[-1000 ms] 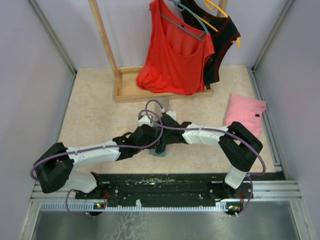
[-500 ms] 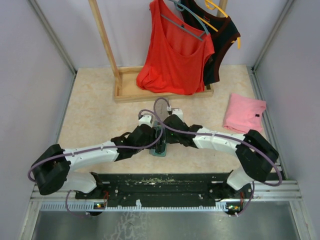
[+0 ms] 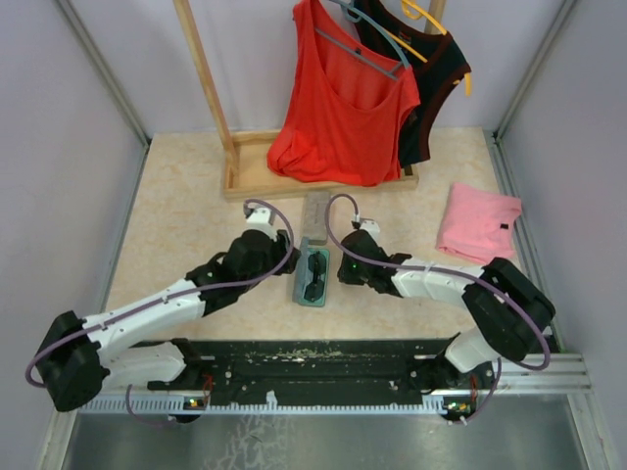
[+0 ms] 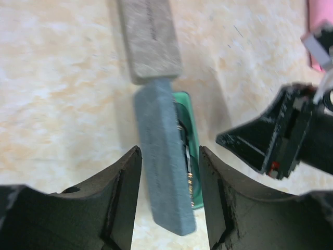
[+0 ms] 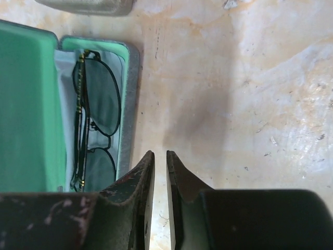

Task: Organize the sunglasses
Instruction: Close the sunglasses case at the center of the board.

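Observation:
A pair of dark wire-framed sunglasses [image 3: 316, 275] lies folded inside an open grey case [image 3: 300, 282] with a green lining, in the middle of the table. In the right wrist view the sunglasses [image 5: 97, 130] rest on a pale cloth in the case's tray [image 5: 130, 104]. My left gripper [image 3: 271, 247] is open just left of the case; in its own view the left gripper [image 4: 169, 152] frames the upright grey lid [image 4: 158, 156] without touching it. My right gripper [image 3: 345, 271] is on the case's right, nearly shut and empty, the right gripper [image 5: 159, 154] over bare table.
A second grey case [image 3: 315, 211], closed, lies just behind the open one. A wooden rack base [image 3: 257, 181] with a red top [image 3: 343, 108] and a black top [image 3: 436, 88] stands at the back. A folded pink cloth [image 3: 478, 223] lies at the right.
Both grippers have drawn back from over the case, the left one to the left and the right one to the right. The sunglasses now show inside. The right jaws have narrowed.

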`<control>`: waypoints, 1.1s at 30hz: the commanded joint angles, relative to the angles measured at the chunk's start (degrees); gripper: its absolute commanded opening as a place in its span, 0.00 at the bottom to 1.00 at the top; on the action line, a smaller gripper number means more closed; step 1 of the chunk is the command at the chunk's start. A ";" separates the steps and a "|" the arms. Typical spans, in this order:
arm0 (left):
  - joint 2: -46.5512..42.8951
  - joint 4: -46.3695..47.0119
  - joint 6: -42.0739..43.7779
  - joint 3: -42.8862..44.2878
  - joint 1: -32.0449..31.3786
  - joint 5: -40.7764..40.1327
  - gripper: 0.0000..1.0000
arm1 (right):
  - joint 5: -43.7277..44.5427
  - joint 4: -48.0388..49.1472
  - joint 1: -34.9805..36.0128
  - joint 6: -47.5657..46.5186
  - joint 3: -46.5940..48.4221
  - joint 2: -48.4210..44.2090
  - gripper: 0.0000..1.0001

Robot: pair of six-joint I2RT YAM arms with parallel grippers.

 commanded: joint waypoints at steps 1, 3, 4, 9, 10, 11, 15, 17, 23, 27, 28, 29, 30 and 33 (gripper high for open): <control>-3.62 -0.94 1.53 -2.96 4.26 -0.86 0.52 | -2.23 3.85 -0.14 0.34 0.85 2.73 0.13; -3.18 -1.14 1.40 -4.13 5.31 -0.29 0.49 | -2.89 4.28 -0.14 0.26 1.20 3.90 0.09; -2.52 -1.13 1.46 -4.51 5.43 -0.31 0.48 | -3.10 4.51 -0.14 0.23 1.37 4.36 0.07; 1.31 0.65 1.21 -5.73 5.51 2.15 0.44 | -5.49 6.34 -0.19 -0.34 2.33 6.41 0.02; 2.14 1.21 1.40 -5.71 5.53 3.02 0.43 | -6.05 6.62 -0.18 -0.45 2.54 6.85 0.01; 2.92 1.42 1.53 -5.57 5.47 3.86 0.42 | -6.58 6.78 -0.23 -0.54 2.77 7.26 0.01; 5.37 2.68 1.83 -5.06 5.45 6.66 0.41 | -7.63 7.09 -0.23 -0.74 3.59 8.40 0.00; 6.19 3.80 2.18 -5.06 5.41 8.30 0.41 | -8.11 7.43 -0.23 -0.72 3.72 8.74 0.00; 9.46 6.35 2.34 -4.69 5.07 11.32 0.41 | -9.09 8.32 -0.23 -0.74 3.66 9.41 0.00; 11.07 8.00 1.97 -4.39 3.81 12.38 0.42 | -9.64 8.68 -0.25 -0.74 3.72 9.71 0.00; 11.66 8.16 1.95 -4.10 3.32 12.43 0.42 | -9.72 8.80 -0.24 -0.74 3.73 9.71 0.00; 12.20 8.34 1.84 -3.95 2.84 12.39 0.42 | -9.85 8.89 -0.23 -0.77 3.73 9.78 0.00; 12.73 8.59 1.63 -3.84 2.49 12.42 0.42 | -10.03 8.97 -0.24 -0.80 3.77 9.86 0.00; 13.47 8.26 0.88 -3.70 1.82 12.05 0.42 | -9.97 8.59 -0.23 -0.91 3.99 9.96 0.00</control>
